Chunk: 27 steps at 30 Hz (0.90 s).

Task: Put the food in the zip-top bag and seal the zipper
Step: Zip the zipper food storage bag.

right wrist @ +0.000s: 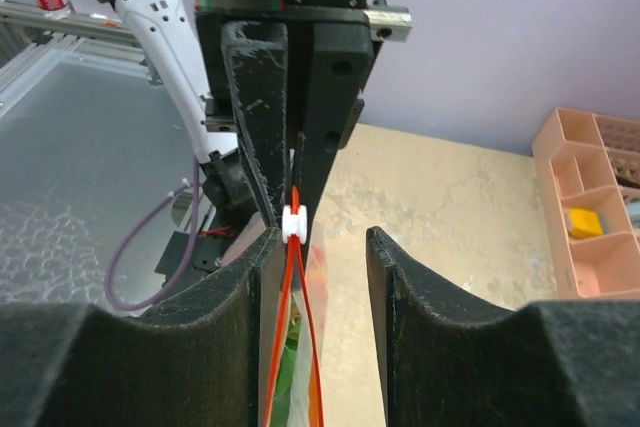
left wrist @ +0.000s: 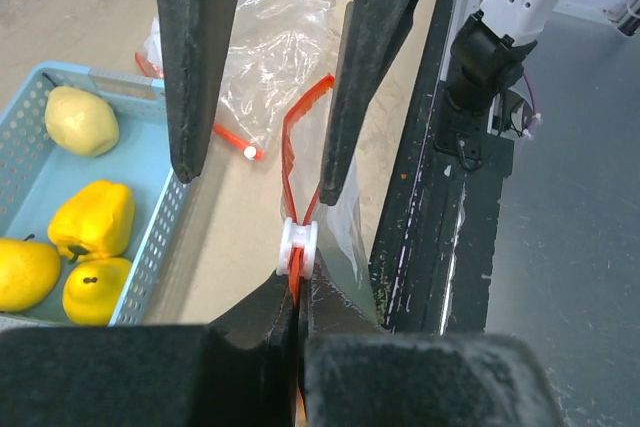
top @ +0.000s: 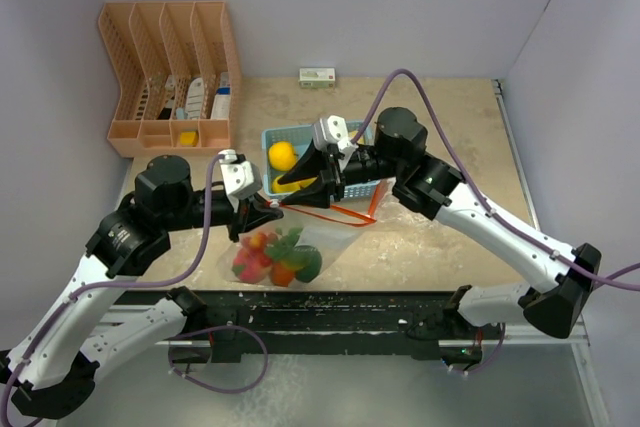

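- Left gripper (top: pixel 266 210): working at about 7 o'clock from the light-blue basket (left wrist: pixel 163 215). Fingers are pressing together, clamping the red zipper (left wrist: pixel 286 162) of the zip-top bag (top: pixel 335 232) at its end. The white slider (left wrist: pixel 299 247) is sitting on the track right at the fingertips.
- Right gripper (right wrist: pixel 320 247): hovering over the near edge of the basket, facing the left gripper tip to tip. Its fingers (right wrist: pixel 395 327) are standing apart. In the right wrist view the zipper is running up between them, close along the 9 o'clock finger and well off the 3 o'clock one. Whether the strip is touching that finger, I cannot tell. Nothing is being gripped.
- Bag: hanging from the left gripper at 6 o'clock from the basket, its mouth lifted toward the grippers. The zipper is looping open beyond the slider rather than lying closed.
- Food (top: pixel 275 255): red, orange and green pieces are resting inside the bag, bunched at its closed end toward 7 o'clock, near the front edge of the table.
- Yellow pieces (left wrist: pixel 92 219) are lying in the basket, with one paler piece (left wrist: pixel 82 120) at 12 o'clock from them in the left wrist view.
- Background: an orange slotted organizer (top: pixel 170 57) is standing at 10 o'clock of the table. A small box (top: pixel 317 75) is lying by the back wall at 12 o'clock.
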Available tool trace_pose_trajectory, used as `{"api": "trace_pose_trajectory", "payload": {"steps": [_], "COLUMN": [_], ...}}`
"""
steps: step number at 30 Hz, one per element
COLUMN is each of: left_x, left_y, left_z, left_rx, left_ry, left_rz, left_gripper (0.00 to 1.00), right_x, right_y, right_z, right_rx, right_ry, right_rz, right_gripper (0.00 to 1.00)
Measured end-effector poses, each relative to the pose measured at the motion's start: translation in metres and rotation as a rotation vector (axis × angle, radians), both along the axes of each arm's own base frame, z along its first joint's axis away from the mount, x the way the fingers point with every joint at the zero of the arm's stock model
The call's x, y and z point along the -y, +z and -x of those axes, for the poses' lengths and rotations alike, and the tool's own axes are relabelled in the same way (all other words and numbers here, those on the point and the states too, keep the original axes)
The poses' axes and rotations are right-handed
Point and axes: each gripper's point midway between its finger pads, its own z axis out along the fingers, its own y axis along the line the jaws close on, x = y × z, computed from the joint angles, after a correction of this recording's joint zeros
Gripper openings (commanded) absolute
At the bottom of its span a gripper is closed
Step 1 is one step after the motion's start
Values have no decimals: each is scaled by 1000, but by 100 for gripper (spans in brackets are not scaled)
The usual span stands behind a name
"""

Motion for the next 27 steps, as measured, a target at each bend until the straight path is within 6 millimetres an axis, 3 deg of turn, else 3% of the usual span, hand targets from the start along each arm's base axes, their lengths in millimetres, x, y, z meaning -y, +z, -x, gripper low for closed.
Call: {"api": "trace_pose_trajectory", "payload": {"steps": [8, 18, 27], "left_x": [0, 0, -1], "left_y": [0, 1, 2], "left_z": [0, 1, 2], "left_rx": [1, 0, 1], "left_ry": [-2, -1, 0], "left_rz": [2, 6, 9], "left_gripper": [0, 0, 0], "right_x": [0, -8, -10], "right_y": [8, -3, -1], "right_z": [13, 8, 16], "right_rx": [12, -30, -42], "right_ry": [88, 88, 123], "right_rz": [-33, -10, -16], "right_gripper": [41, 33, 38]}}
